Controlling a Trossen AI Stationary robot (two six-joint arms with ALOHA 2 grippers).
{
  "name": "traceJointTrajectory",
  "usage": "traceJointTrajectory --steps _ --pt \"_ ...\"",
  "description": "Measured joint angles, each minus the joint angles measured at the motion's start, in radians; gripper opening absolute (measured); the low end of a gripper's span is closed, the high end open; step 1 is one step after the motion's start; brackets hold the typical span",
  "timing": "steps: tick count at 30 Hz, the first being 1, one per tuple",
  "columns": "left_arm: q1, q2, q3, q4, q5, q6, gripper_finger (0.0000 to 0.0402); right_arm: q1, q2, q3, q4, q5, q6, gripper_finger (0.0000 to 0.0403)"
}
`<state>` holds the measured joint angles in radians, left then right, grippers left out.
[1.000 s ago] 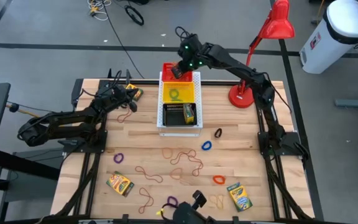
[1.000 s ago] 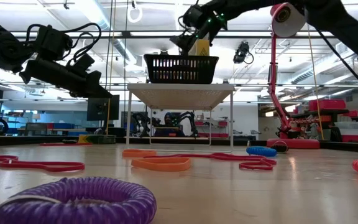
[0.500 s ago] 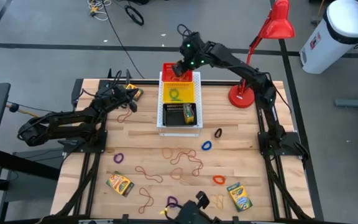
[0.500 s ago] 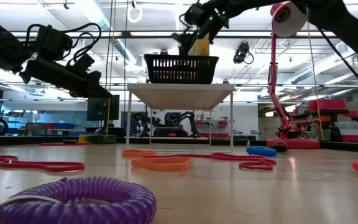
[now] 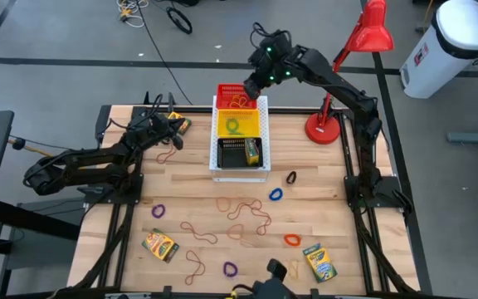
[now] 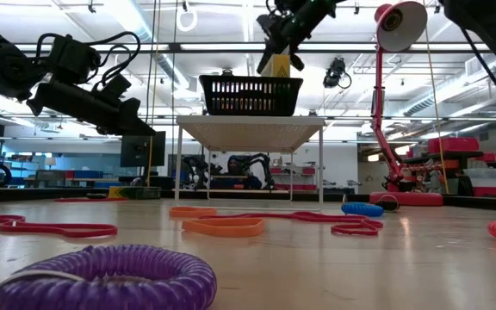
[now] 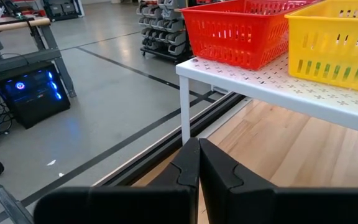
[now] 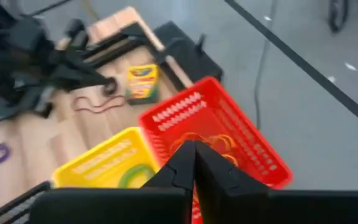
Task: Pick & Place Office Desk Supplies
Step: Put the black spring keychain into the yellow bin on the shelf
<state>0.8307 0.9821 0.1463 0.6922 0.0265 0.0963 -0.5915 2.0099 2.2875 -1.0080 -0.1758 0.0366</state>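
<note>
Baskets on the white perforated board (image 5: 241, 170) at upper centre of the high view are partly filled: the red basket (image 5: 237, 95) holds rubber bands, the yellow basket (image 5: 239, 124) a green loop, the black basket (image 5: 241, 152) a crayon box. Much remains on the table (image 5: 322, 178): crayon boxes (image 5: 160, 245) at lower left and lower right, tangled rubber bands (image 5: 243, 218) across the middle, then small loops such as a blue loop (image 5: 276, 194). The right gripper (image 5: 256, 85) hovers over the red basket, fingers clenched and empty. The left gripper (image 5: 175, 141), also closed on nothing, waits at upper left near another crayon box. I judge the sorting well short of finished.
</note>
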Motion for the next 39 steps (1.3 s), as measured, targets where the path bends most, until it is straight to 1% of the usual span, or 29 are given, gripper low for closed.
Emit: traceJointTrajectory --steps 5,8,10,13,19,23,25,30,32,35,39 --pt "0.0 0.0 0.0 0.0 0.0 0.0 0.0008 0.01 -0.005 -0.002 -0.047 -0.178 -0.049 0.0005" --pt "0.0 0.0 0.0 0.0 0.0 0.0 0.0008 0.052 -0.005 -0.003 -0.14 -0.194 -0.061 0.0004" --pt "0.0 0.0 0.0 0.0 0.0 0.0 0.0007 0.1 -0.009 -0.006 -0.232 -0.164 -0.093 0.0003" --pt "0.0 0.0 0.0 0.0 0.0 0.0 0.0008 0.188 -0.041 -0.006 -0.299 -0.047 -0.096 0.0002" --pt "0.0 0.0 0.0 0.0 0.0 0.0 0.0008 0.347 -0.131 -0.005 -0.312 0.121 0.081 0.0001" --pt "0.0 0.0 0.0 0.0 0.0 0.0 0.0008 0.433 -0.147 -0.004 -0.324 0.176 0.176 0.0001" --pt "0.0 0.0 0.0 0.0 0.0 0.0 0.0008 0.476 -0.147 -0.005 -0.323 0.186 0.212 0.0001" --pt "0.0 0.0 0.0 0.0 0.0 0.0 0.0007 0.56 -0.148 -0.015 -0.362 0.203 0.221 0.0001" --pt "0.0 0.0 0.0 0.0 0.0 0.0 0.0008 0.587 -0.166 -0.072 -0.346 0.199 0.229 0.0001" --pt "0.0 0.0 0.0 0.0 0.0 0.0 0.0008 0.625 -0.228 -0.237 -0.27 0.163 0.24 0.0" --pt "0.0 0.0 0.0 0.0 0.0 0.0 0.0008 0.678 -0.369 -0.554 -0.008 0.131 0.311 0.0"
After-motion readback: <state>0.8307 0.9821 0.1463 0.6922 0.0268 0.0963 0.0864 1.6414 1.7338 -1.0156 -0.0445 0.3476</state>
